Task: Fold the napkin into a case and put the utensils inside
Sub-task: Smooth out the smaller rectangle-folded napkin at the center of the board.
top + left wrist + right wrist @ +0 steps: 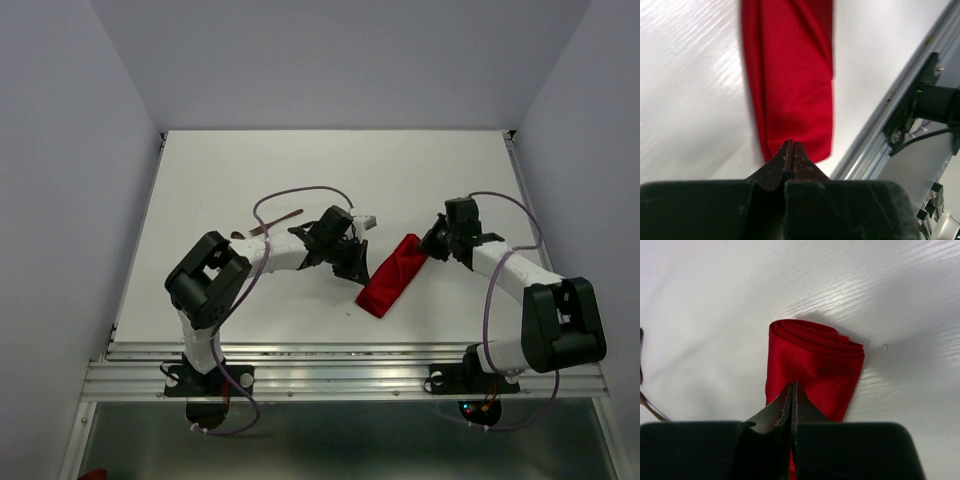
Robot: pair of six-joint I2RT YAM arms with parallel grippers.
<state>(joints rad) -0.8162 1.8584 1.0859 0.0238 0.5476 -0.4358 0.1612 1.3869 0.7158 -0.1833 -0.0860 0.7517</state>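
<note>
The red napkin (392,276) lies in the middle of the table as a narrow folded strip, slanting from upper right to lower left. My left gripper (357,270) is shut, and its tips (791,145) hover over the napkin's (790,80) near end with nothing seen between them. My right gripper (426,246) is also shut at the strip's upper end. Its tips (792,387) sit above the napkin (815,360), whose layered fold lies just ahead. The slim brown utensils (281,219) lie behind the left arm, and one thin handle (652,410) shows at the left edge of the right wrist view.
An aluminium rail (340,365) runs along the table's near edge, close to the napkin's lower end (880,125). The right arm's base (935,100) stands on that rail. White walls enclose the table on the left, back and right.
</note>
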